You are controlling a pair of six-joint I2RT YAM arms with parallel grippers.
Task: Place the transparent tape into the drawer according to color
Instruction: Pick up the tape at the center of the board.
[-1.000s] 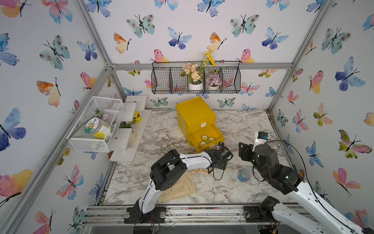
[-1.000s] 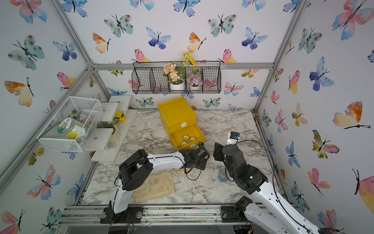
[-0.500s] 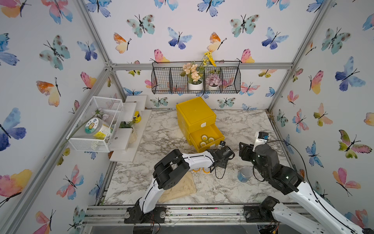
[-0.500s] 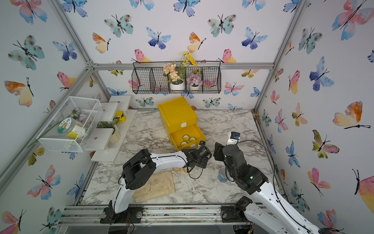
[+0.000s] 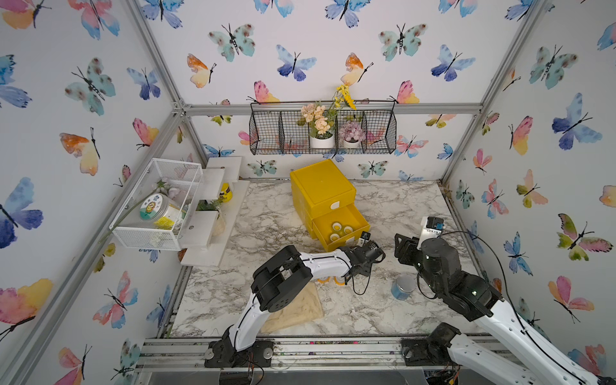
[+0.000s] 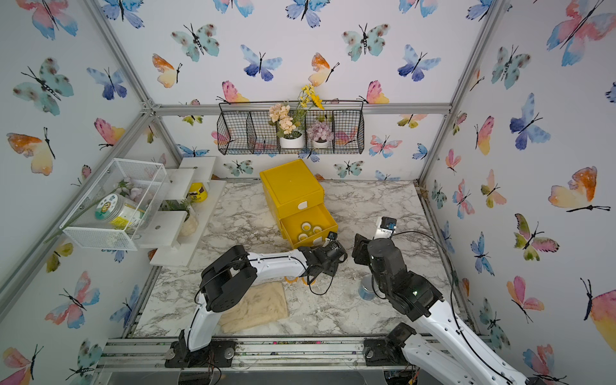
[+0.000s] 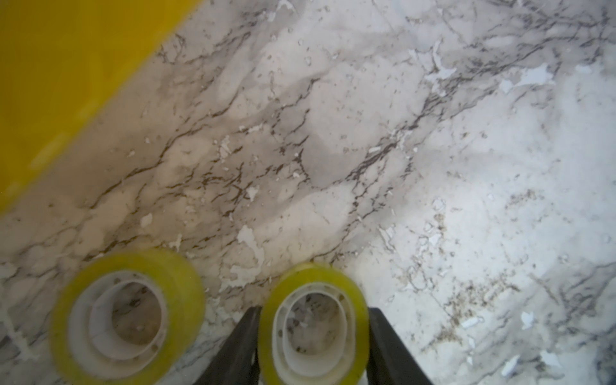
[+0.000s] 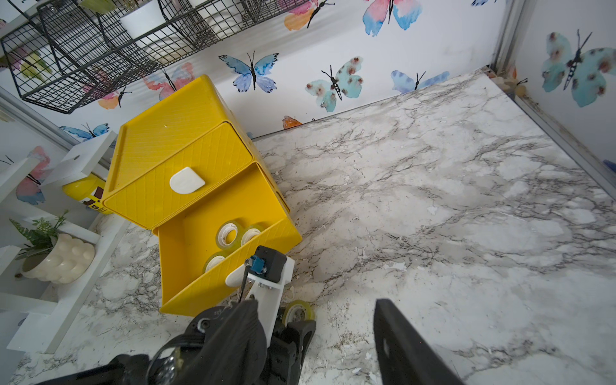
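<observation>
Yellow-green tape ring (image 7: 313, 273) pinched in left gripper (image 7: 313, 315), black fingers (image 7: 240, 343) tight on both flanks, over marble top (image 7: 366, 133). Second yellow-green ring (image 7: 133, 261) just beside gripper, untouched. Open bottom drawer (image 8: 213, 286) near, ahead of gripper and to one side, three rings (image 8: 228, 233) already inside. Top drawer (image 8: 180, 186) shut. Right gripper (image 8: 316, 301) near left one, jaws spread, holding nothing. Blue-grey tin (image 5: 403, 286) nearer the table's front edge than right gripper, beside its arm.

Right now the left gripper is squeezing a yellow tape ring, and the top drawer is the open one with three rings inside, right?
No: the open drawer is the bottom one, as the right wrist view shows, with the top drawer shut. The left gripper does squeeze a yellow tape ring, and three rings lie inside.
</observation>
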